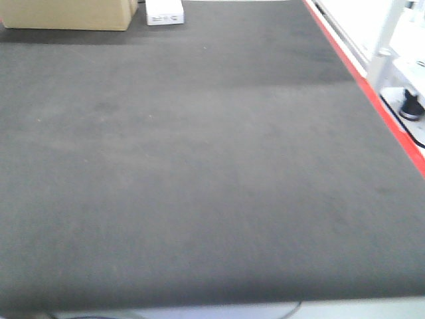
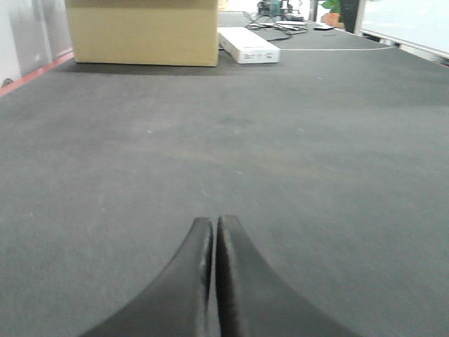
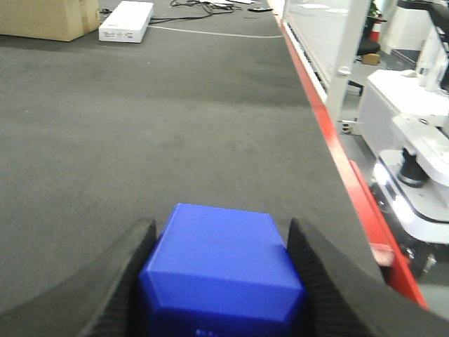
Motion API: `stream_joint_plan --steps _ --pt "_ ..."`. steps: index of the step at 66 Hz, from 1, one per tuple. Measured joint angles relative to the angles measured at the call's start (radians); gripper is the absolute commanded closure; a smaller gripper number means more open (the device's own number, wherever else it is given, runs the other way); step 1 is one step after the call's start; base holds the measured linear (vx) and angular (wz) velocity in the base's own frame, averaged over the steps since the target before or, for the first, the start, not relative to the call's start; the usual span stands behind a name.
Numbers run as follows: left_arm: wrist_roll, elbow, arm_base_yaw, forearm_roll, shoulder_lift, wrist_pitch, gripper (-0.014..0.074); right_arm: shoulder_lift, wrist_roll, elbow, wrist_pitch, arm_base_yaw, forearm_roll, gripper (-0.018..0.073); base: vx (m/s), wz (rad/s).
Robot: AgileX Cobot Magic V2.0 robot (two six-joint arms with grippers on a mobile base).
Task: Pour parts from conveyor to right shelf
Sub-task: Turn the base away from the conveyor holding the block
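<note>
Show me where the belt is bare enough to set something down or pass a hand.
Nearly the whole conveyor is bare: the stretch from the near edge up to the cardboard box and white box at the far end, and across to the red stripe. Crowded only at that far corner and where the right gripper holds the blue part.

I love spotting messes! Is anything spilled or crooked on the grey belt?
Nothing stands out. The belt is clean, the box and white case sit flat far off, and the right tool holds a blue block squarely.
</note>
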Motion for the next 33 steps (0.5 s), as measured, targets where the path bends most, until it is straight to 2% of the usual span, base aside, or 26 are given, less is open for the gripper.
stream_joint_plan --steps 19,33 --pt "0.000 0.000 0.000 0.000 0.000 0.000 0.0603 0.000 0.000 0.000 0.001 0.000 0.000 0.0561 -0.29 -0.25" --pt "0.000 0.000 0.000 0.000 0.000 0.000 0.0603 0.000 0.000 0.000 0.001 0.000 0.000 0.0561 -0.33 -0.44"
